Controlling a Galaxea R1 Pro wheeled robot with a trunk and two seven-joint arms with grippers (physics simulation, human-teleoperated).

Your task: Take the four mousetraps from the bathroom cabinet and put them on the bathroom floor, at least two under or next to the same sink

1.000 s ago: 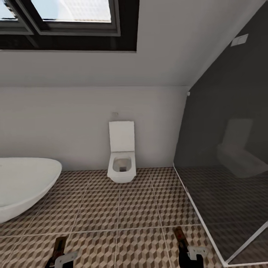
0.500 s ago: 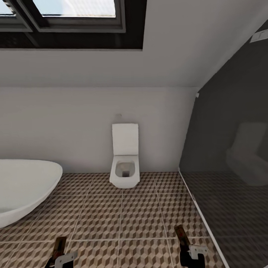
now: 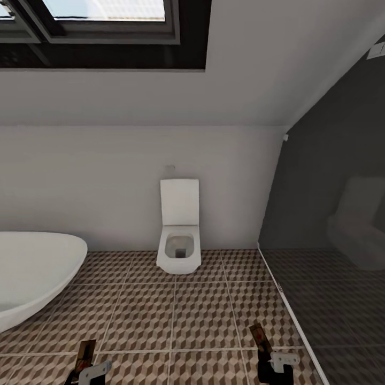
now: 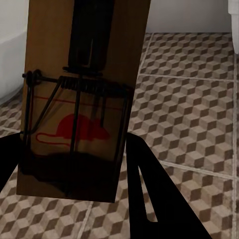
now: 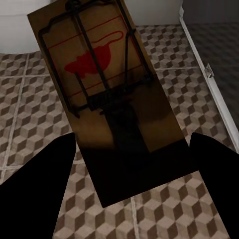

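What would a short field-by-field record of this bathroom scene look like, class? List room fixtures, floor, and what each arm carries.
room: bathroom
toilet: white, lid up, against the back wall
bathtub: white, at head view's left
bathroom floor: cube-pattern tiles
glass partition: dark, at head view's right
left gripper: holds a mousetrap
right gripper: holds a second mousetrap
mousetraps on the floor: none seen

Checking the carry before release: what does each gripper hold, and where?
Each holds a mousetrap by one end: left gripper its mousetrap, right gripper its mousetrap.
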